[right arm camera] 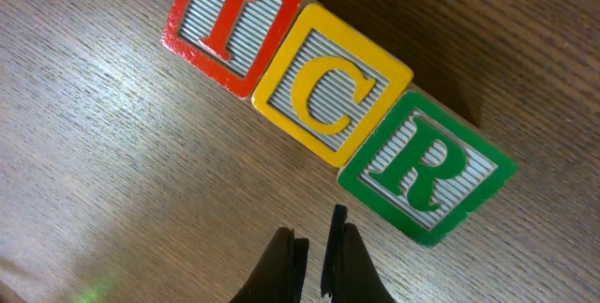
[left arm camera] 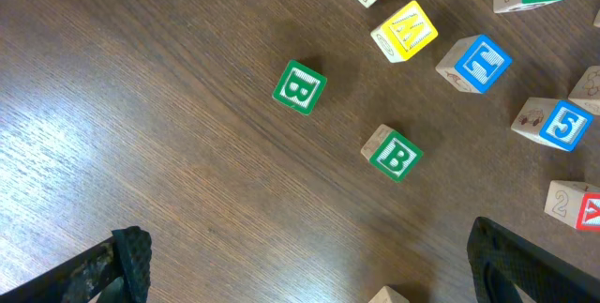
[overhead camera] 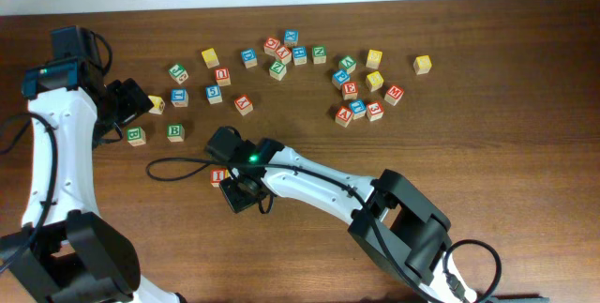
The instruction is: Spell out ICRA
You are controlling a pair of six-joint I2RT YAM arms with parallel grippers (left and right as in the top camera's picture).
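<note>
Three cubes lie side by side in a row on the table: a red "I" (right arm camera: 230, 22), a yellow "C" (right arm camera: 328, 87) and a green "R" (right arm camera: 422, 167). My right gripper (right arm camera: 317, 230) hovers just in front of the C and R, shut and holding nothing. In the overhead view only the I (overhead camera: 218, 176) peeks out beside the right gripper (overhead camera: 244, 189); the C and R are hidden under it. Which scattered red cube is the "A", I cannot read. My left gripper (left arm camera: 309, 280) is open and empty above bare wood, at the left of the table (overhead camera: 137, 104).
Two green "B" cubes (left arm camera: 300, 87) (left arm camera: 396, 156) lie ahead of the left gripper, with a yellow cube (left arm camera: 405, 31) and blue cubes (left arm camera: 478, 62) beyond. Several more letter cubes are scattered along the back (overhead camera: 281, 50) and in a cluster at back right (overhead camera: 361, 97).
</note>
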